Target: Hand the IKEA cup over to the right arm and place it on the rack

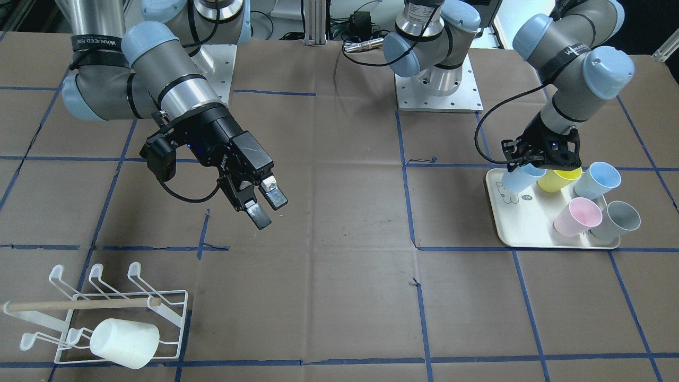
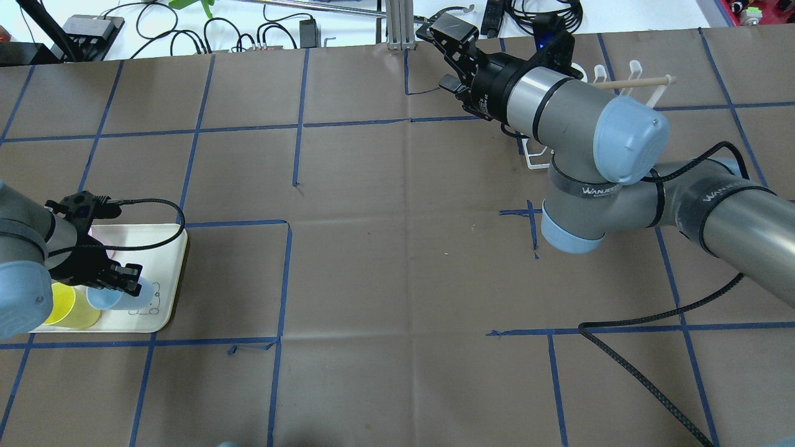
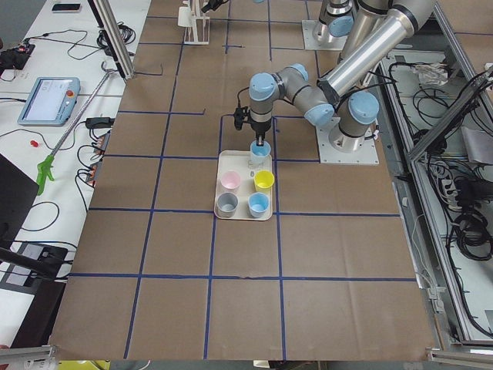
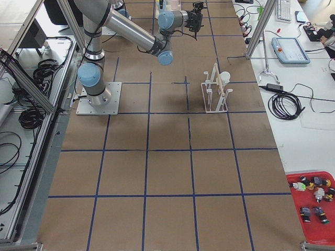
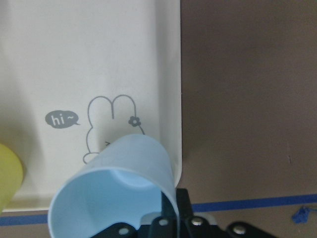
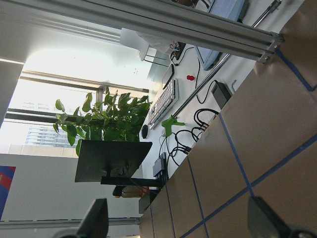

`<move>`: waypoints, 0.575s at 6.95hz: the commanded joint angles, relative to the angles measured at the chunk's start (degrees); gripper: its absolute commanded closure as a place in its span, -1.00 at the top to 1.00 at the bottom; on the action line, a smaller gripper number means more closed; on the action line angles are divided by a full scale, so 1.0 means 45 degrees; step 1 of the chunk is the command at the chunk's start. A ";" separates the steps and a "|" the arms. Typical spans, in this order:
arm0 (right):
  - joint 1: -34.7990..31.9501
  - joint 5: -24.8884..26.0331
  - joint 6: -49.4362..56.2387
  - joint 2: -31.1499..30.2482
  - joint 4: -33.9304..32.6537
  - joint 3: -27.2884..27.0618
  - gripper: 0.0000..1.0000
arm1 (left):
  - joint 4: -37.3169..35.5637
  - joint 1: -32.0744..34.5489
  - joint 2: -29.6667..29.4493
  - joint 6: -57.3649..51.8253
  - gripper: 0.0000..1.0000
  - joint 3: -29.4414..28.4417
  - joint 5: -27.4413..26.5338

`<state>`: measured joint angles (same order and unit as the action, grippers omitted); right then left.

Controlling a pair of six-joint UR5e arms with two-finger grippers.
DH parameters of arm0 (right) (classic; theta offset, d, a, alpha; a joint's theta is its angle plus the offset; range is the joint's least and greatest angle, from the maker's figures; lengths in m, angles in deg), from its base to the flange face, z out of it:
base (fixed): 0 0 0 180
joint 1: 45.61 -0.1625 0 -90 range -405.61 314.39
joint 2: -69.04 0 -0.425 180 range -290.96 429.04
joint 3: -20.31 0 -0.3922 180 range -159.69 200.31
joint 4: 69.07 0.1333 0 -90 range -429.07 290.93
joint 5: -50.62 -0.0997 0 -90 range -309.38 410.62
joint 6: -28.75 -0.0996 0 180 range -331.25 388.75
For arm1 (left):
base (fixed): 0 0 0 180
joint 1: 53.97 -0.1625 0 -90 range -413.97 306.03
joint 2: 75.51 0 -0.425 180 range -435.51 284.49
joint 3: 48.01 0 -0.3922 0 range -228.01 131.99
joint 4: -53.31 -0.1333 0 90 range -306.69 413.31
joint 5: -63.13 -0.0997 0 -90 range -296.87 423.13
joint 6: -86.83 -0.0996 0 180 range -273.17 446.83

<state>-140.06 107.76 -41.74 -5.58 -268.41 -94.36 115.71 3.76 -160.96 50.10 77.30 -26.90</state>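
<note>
My left gripper [image 1: 526, 167] is shut on the rim of a light blue IKEA cup [image 1: 520, 179], which is tilted over the near corner of the cream tray [image 1: 522, 233]. In the left wrist view the blue cup [image 5: 116, 191] opens toward the camera above the bunny drawing. Overhead, the left gripper [image 2: 118, 282] is over the tray's right end. My right gripper [image 1: 267, 205] hangs open and empty above the table, well apart from the cup; in its wrist view a fingertip [image 6: 98, 220] sits far from its partner. The white wire rack [image 1: 172, 305] holds a white cup [image 1: 124, 343].
Yellow [image 1: 558, 179], blue [image 1: 598, 180], pink [image 1: 578, 216] and grey [image 1: 618, 220] cups lie on the tray. A black cable [image 2: 640, 366] from the right arm trails over the table. Both arm bases [image 1: 437, 87] stand at the table's robot side.
</note>
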 commanded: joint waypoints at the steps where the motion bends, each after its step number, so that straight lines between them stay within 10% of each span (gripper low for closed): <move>1: -0.0145 0.0171 -0.1367 -0.0018 -0.0195 -0.0063 1.00 | 0.3242 0.0857 0.0064 0.0249 -1.00 -0.3160 -0.0013; 4: -0.0145 0.0153 -0.1522 0.0099 -0.1347 -0.0082 0.99 | 0.8681 0.1408 -0.0713 0.0446 -1.00 -0.8752 -0.0129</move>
<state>-140.70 108.50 -48.08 -5.26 -273.19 -94.65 147.61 9.57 -162.52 51.97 45.97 -27.24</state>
